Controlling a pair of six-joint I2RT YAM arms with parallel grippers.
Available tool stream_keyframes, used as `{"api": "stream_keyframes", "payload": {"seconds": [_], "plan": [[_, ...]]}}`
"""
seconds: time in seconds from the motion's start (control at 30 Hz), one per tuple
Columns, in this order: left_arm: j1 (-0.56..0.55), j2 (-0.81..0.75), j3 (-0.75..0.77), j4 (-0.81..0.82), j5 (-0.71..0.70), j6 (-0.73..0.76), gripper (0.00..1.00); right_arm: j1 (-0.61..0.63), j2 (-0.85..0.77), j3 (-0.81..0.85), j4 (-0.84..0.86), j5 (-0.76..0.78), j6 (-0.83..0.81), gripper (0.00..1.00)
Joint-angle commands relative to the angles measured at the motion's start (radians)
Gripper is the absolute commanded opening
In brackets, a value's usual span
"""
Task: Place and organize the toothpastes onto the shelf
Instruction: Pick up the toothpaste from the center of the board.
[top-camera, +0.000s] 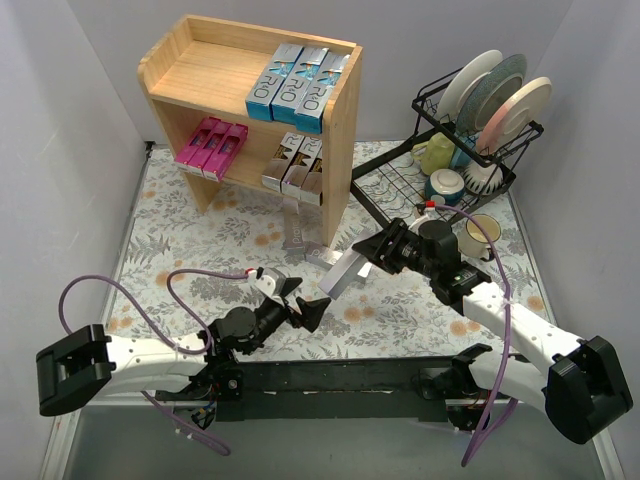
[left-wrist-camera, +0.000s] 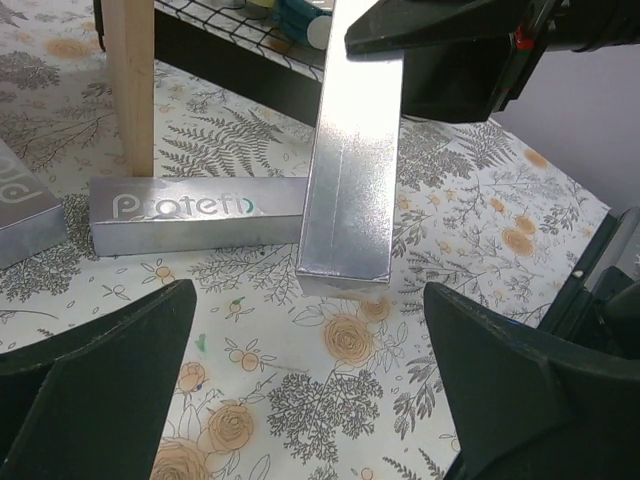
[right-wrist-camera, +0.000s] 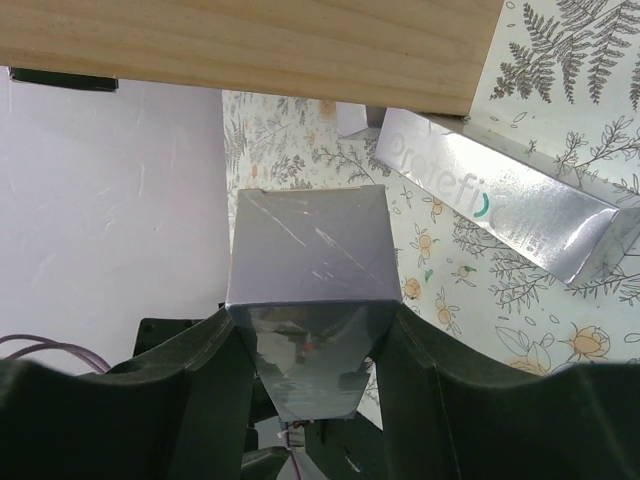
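The lying silver box (left-wrist-camera: 195, 212) reads "Protefi"; blue boxes (top-camera: 297, 88) on the shelf (top-camera: 205, 68) show "RO".

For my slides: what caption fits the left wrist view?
Right gripper grips a plain silver cardboard toothpaste box; a second silver box lies on the floral mat beside the wooden shelf leg.

Surface (top-camera: 180, 235): floral-print cover. Wooden shelf (top-camera: 215, 65) stands at back, L of centre. Black wire dish rack (top-camera: 395, 190) sits just to its R, w/ a cream mug (top-camera: 482, 232) near the rack's front corner.

Shelf top level: 3 blue-and-silver toothpaste boxes (top-camera: 297, 88) side by side at R end. Lower level: 3 pink boxes (top-camera: 212, 147) on L, 3 silver black-gold boxes (top-camera: 293, 165) on R.

On the surface in front of the shelf, 2 boxes lie flat: a silver-grey box (top-camera: 298, 230) and a "Protefix" box (left-wrist-camera: 195, 212), the latter just beside the foot of a shelf side panel.
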Motion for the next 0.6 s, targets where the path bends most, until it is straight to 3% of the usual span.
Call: {"api": "stream_keyframes", "payload": {"seconds": [0.0, 0.1, 0.37, 0.57], "plan": [[-0.008, 0.088, -0.032, 0.296, -0.009, -0.003, 0.98, -0.006, 0.002, 0.052, 0.088, -0.03, 0.043, 0.27], [-0.008, 0.176, -0.063, 0.448, 0.001, -0.003, 0.98, -0.008, -0.007, 0.041, 0.096, -0.028, 0.056, 0.27], [-0.008, 0.36, -0.033, 0.631, 0.023, -0.022, 0.97, -0.008, -0.032, -0.003, 0.126, -0.038, 0.095, 0.27], [-0.007, 0.438, -0.017, 0.729, -0.011, -0.003, 0.88, -0.009, -0.043, -0.035, 0.162, -0.047, 0.121, 0.27]]}}
